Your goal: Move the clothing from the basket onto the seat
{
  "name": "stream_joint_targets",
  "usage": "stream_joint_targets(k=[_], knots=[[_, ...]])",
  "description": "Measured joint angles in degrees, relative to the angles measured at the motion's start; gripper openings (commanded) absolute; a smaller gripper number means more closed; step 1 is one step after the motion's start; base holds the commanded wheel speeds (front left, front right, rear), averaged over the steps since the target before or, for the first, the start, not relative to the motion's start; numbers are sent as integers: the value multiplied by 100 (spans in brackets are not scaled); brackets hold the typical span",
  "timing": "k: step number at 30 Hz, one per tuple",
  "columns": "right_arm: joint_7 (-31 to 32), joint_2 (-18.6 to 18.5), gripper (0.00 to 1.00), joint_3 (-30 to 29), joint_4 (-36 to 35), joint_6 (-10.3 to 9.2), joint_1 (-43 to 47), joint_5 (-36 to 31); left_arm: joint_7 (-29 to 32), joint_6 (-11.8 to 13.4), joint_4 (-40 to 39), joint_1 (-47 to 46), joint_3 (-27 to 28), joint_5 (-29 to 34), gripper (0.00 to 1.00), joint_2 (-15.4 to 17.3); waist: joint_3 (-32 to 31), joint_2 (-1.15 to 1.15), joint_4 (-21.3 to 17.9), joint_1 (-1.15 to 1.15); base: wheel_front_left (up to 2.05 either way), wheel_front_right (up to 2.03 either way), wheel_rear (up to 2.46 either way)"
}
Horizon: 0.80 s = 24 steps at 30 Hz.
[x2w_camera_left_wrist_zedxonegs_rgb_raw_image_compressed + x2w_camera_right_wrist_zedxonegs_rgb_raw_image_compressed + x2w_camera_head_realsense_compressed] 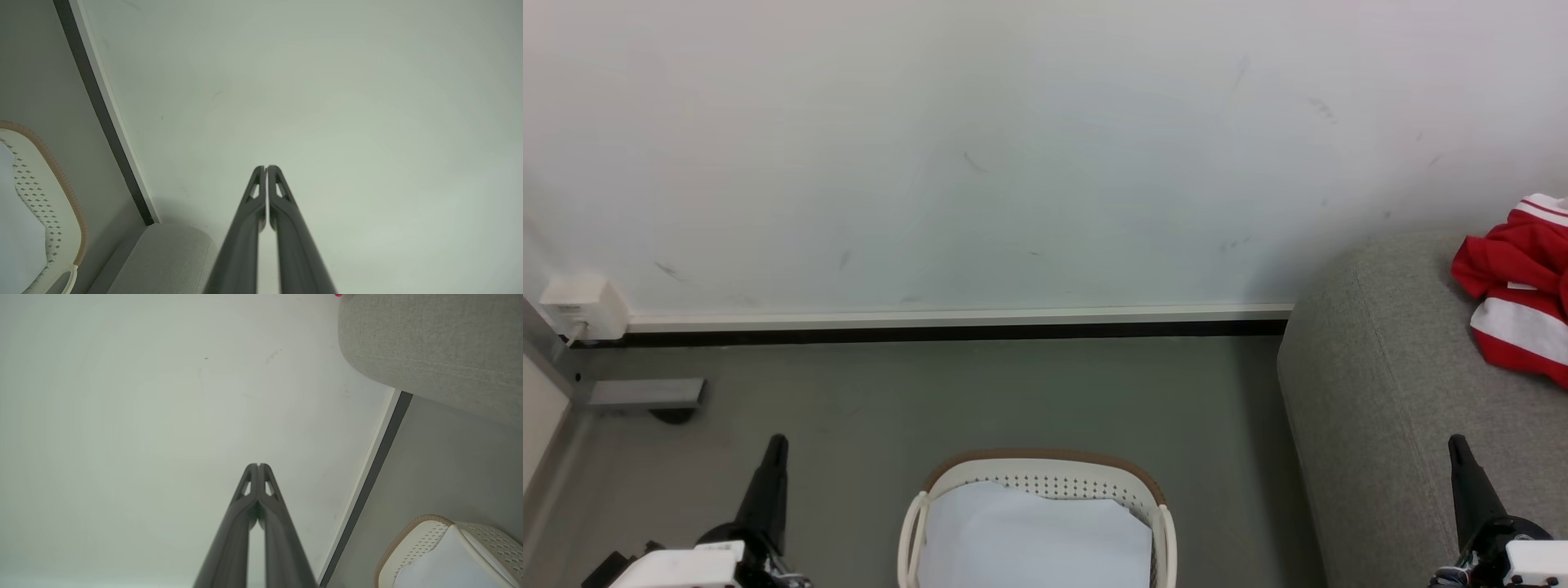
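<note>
From the head, the red and white clothing (1523, 290) lies crumpled on the seat (1388, 392), at the far right. It is up ahead of the right gripper (1458, 445) and not touching it. The left gripper (776, 445) is well apart from it, past the basket (1045, 478). The basket sits between the two grippers with a white sheet (1033, 539) inside.

From the left wrist, the left gripper's two fingers (282, 212) are pressed together and hold nothing.

From the right wrist, the right gripper's fingers (273, 510) are pressed together too, with nothing in them. The seat is up at the right.
</note>
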Motion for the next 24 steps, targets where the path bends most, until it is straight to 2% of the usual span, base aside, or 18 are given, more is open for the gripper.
stream_joint_targets(k=[24], knots=[[0, 0, 0, 1, 0, 0, 0, 0, 0, 0, 0, 0, 0, 0, 0, 0, 0, 0, 0, 0, 0, 0, 0]])
